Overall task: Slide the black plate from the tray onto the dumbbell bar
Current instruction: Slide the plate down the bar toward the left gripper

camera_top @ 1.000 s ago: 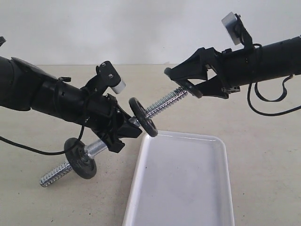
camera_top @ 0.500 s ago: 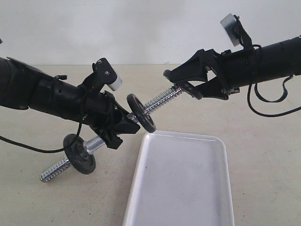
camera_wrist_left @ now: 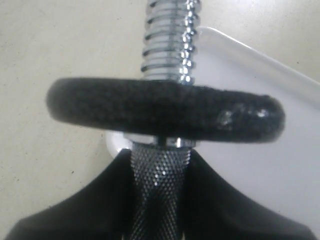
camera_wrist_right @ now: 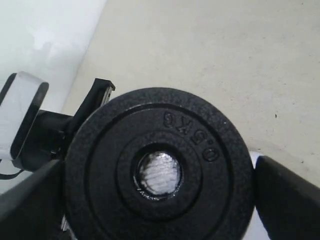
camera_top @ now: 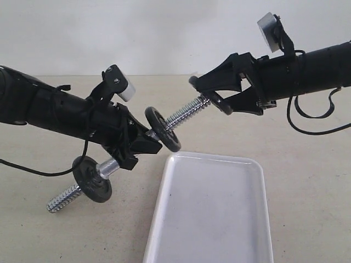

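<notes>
Outside, the left claw [camera_top: 143, 145] is clamped on the tilted bar [camera_top: 186, 115] above the surface [camera_top: 307, 186], beside the tray [camera_top: 214, 213]; the right claw [camera_top: 207, 94] sits at the bar's upper threaded tip. Left wrist: fingers [camera_wrist_left: 75, 210] pinch the knurled middle below a mounted disc [camera_wrist_left: 160, 112]. Right wrist: the spread claw grips the black plate [camera_wrist_right: 100, 165] by its rim, with the bar end showing through its hole.
</notes>
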